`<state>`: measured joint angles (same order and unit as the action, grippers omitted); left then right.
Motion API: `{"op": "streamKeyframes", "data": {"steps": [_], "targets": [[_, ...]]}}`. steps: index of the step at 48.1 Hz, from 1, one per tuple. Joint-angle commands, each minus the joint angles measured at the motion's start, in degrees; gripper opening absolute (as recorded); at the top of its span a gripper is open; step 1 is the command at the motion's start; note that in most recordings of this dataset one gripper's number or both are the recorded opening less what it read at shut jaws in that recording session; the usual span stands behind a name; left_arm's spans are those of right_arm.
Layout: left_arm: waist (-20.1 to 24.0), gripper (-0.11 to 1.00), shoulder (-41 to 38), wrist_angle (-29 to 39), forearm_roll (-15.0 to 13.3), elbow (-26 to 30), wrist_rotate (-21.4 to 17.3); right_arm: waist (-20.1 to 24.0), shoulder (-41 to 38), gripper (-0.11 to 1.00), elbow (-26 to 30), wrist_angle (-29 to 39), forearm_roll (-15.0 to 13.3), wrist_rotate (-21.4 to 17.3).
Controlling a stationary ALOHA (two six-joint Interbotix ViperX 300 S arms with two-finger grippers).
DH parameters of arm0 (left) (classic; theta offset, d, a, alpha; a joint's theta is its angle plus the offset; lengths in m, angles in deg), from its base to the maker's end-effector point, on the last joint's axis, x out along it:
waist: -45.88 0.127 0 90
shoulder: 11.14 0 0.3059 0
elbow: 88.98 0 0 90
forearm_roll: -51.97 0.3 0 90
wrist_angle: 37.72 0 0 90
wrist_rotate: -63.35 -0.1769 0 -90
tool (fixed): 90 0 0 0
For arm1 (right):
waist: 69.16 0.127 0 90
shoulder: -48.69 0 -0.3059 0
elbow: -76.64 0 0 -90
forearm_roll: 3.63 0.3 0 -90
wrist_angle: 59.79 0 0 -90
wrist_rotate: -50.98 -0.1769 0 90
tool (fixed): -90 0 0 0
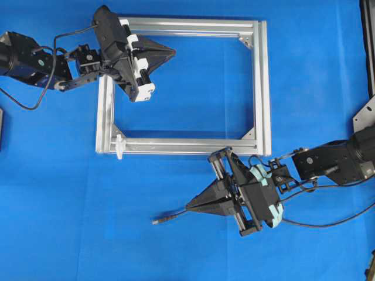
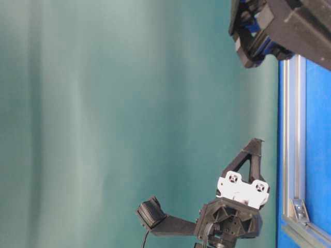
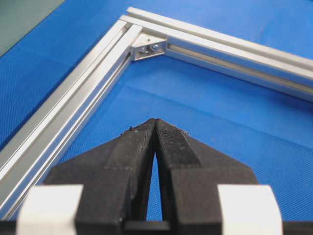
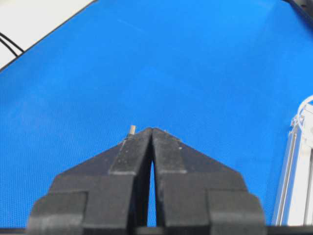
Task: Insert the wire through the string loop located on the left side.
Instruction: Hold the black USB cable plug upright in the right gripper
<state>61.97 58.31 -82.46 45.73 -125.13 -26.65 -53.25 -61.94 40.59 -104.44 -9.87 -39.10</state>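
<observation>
Blue worktop (image 1: 70, 222) with a silver frame (image 1: 262, 88) lying flat. Left gripper (image 1: 171, 52) pressed together, holding nothing, over the blue just inside the frame's top rail near 11 o'clock. Right gripper (image 1: 190, 206) pressed together too, below the frame at about 5 o'clock. Black wire (image 1: 176, 216) lying on the worktop under that gripper, grey tip (image 1: 157, 221) poking out toward 9 o'clock; cannot tell if pinched. Tiny white string loop (image 1: 119, 146) sticking out of the frame's bottom rail at 7 o'clock, well apart from the wire.
</observation>
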Motion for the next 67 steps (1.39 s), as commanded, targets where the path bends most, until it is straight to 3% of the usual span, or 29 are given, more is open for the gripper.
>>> {"op": "streamKeyframes", "data": {"steps": [1,16,32,38,48,51,67], "targets": [[-0.35,0.0,2.37,0.7,1.05,0.35,0.0,0.88,2.02,0.01,0.18,-0.09,0.18,-0.62],[-0.35,0.0,2.55,0.88,1.14,0.35,-0.35,0.88,1.93,-0.02,0.62,2.2,0.18,-4.31],[-0.35,0.0,2.64,0.88,1.23,0.09,-0.35,0.88,1.93,-0.01,0.79,2.37,0.26,-5.71],[-0.35,0.0,2.64,0.88,1.32,0.09,-0.44,0.88,1.93,0.18,0.79,2.37,0.26,-6.86],[-0.35,0.0,2.64,0.62,1.32,0.09,-0.44,0.88,1.76,0.79,0.97,2.64,1.49,-7.21],[-0.35,0.0,2.64,0.62,1.32,0.09,-0.44,0.88,1.67,0.92,1.05,3.08,1.58,-7.21],[-0.35,0.0,2.72,0.62,1.32,-0.26,-0.44,1.14,-3.25,0.93,2.02,1.93,4.13,-7.21]]}}
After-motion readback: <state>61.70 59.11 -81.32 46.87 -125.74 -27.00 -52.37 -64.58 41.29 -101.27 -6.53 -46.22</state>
